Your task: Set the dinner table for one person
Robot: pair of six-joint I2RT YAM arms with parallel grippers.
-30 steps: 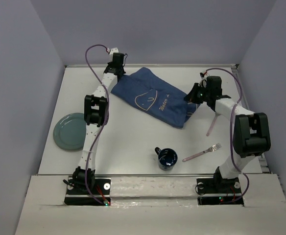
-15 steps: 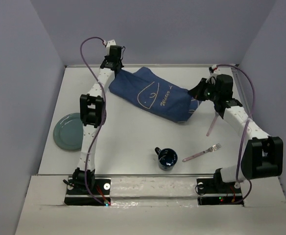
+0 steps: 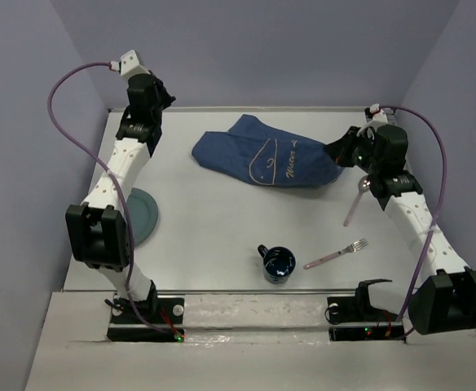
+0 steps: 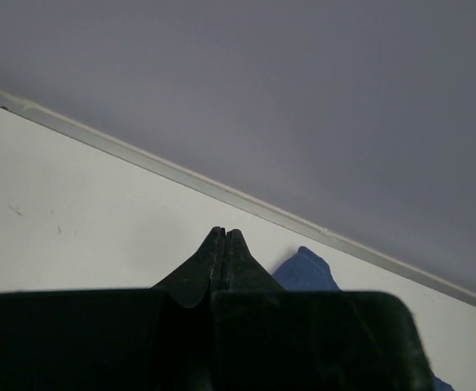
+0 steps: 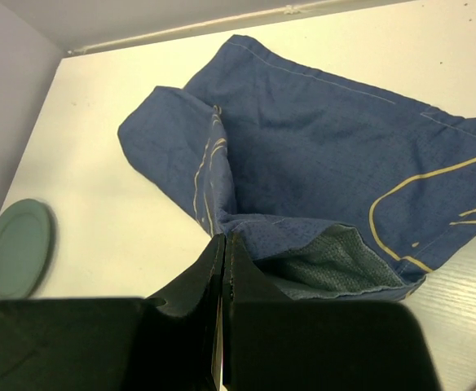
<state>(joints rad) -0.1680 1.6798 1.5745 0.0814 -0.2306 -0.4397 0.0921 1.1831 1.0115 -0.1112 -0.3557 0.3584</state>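
Note:
The blue placemat lies crumpled at the back middle of the white dinner table. My right gripper is shut on the placemat's right end; in the right wrist view the folded cloth meets the shut fingertips. My left gripper is shut and empty, raised near the back left corner, apart from the placemat. In the left wrist view the gripper is pressed shut, with a tip of the cloth to its right.
A green plate lies at the left, partly hidden by my left arm; it also shows in the right wrist view. A dark blue mug stands front centre. A pink-handled fork and spoon lie at the right.
My left gripper has left the placemat's left corner and swung left and up. My right gripper has drawn the placemat to the right. The left arm now covers part of the plate.

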